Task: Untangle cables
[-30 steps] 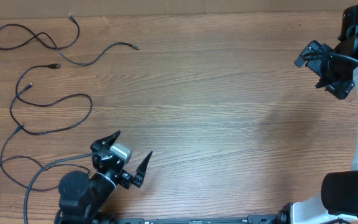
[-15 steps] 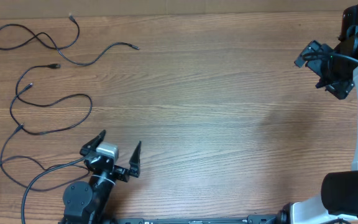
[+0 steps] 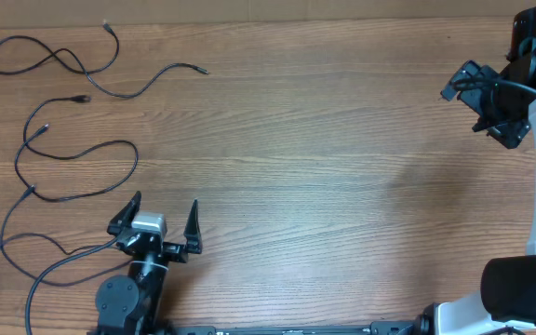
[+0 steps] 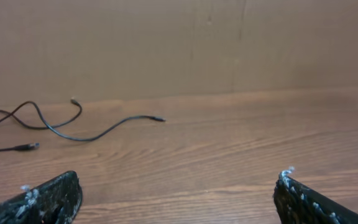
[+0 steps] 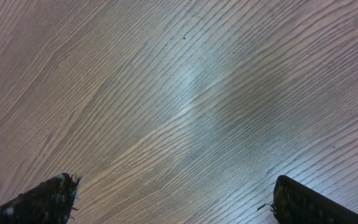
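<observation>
At the far-left corner of the desk point(image 3: 324, 167): the cables point(image 3: 31, 191), thin black cords with small plug ends, lying loose and flat on the wood.

- Upper cable point(image 3: 59, 58): crosses itself once into a closed loop beside the left edge. Its long axis runs along the far edge. One plug points toward the far edge, the other toward the right.
- Lower strands point(image 3: 110, 142): snake in wide bends down the left edge toward the near-left corner, long axis near to far. Two plugs at the far end point right. One end lies by the near-left corner. How many separate cords make up this run cannot be told, because the strands meet and overlap.
- Arm wire point(image 3: 54, 268): thicker, by the near edge. A thin strand runs into it and is hard to follow there.
- Left gripper point(image 3: 165, 201): near edge, left of centre, fingers spread wide, nothing between them. It points toward the far edge. Its wrist view shows only the two fingertips, with the upper cable well beyond them.
- Right gripper point(image 5: 174, 183): by the right edge toward the far corner, fingers wide apart over bare wood, holding nothing.
</observation>
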Available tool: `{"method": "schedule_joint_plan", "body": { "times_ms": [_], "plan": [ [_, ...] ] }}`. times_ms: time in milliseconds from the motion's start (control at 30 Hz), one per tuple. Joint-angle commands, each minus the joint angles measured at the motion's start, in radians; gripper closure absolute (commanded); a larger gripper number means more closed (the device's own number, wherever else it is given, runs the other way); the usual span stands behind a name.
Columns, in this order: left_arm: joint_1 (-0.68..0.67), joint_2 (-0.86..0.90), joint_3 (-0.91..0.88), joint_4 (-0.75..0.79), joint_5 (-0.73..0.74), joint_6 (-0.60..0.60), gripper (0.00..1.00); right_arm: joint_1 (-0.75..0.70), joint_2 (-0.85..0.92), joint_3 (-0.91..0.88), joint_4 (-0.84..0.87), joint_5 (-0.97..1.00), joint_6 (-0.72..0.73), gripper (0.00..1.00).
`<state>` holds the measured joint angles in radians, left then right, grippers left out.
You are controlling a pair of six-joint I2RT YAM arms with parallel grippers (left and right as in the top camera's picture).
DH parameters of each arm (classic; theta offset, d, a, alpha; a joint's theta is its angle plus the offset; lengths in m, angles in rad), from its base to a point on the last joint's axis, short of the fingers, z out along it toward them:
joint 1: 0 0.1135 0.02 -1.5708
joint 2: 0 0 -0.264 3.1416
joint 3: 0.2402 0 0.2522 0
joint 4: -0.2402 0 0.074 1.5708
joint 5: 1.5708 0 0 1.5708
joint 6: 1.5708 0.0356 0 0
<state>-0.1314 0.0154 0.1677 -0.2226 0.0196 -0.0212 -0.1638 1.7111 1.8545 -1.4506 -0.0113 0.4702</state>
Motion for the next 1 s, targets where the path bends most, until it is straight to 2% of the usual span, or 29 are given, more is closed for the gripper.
{"method": "schedule_joint_plan", "body": {
  "times_ms": [0,200,300,433,700,967],
  "plan": [
    [-0.006,-0.012,-0.061,0.039,-0.05,-0.013,0.0,0.0,-0.002,-0.003,0.005,0.01,-0.004,0.0],
    [-0.005,-0.013,-0.12,0.121,-0.233,-0.153,0.0,0.0,-0.002,-0.003,0.005,0.01,-0.004,0.0],
    [-0.005,-0.013,-0.142,0.177,-0.292,-0.163,0.0,0.0,-0.002,-0.003,0.005,0.01,-0.004,0.0],
    [-0.005,-0.013,-0.149,0.19,-0.292,-0.158,0.0,0.0,-0.002,-0.003,0.005,0.01,-0.004,0.0],
    [-0.006,-0.013,-0.163,0.155,-0.148,0.097,0.0,0.0,-0.002,-0.003,0.005,0.01,-0.004,0.0],
    [0.008,-0.013,-0.163,0.152,-0.157,0.097,0.0,0.0,-0.002,-0.003,0.005,0.01,-0.004,0.0]
  ]
}}
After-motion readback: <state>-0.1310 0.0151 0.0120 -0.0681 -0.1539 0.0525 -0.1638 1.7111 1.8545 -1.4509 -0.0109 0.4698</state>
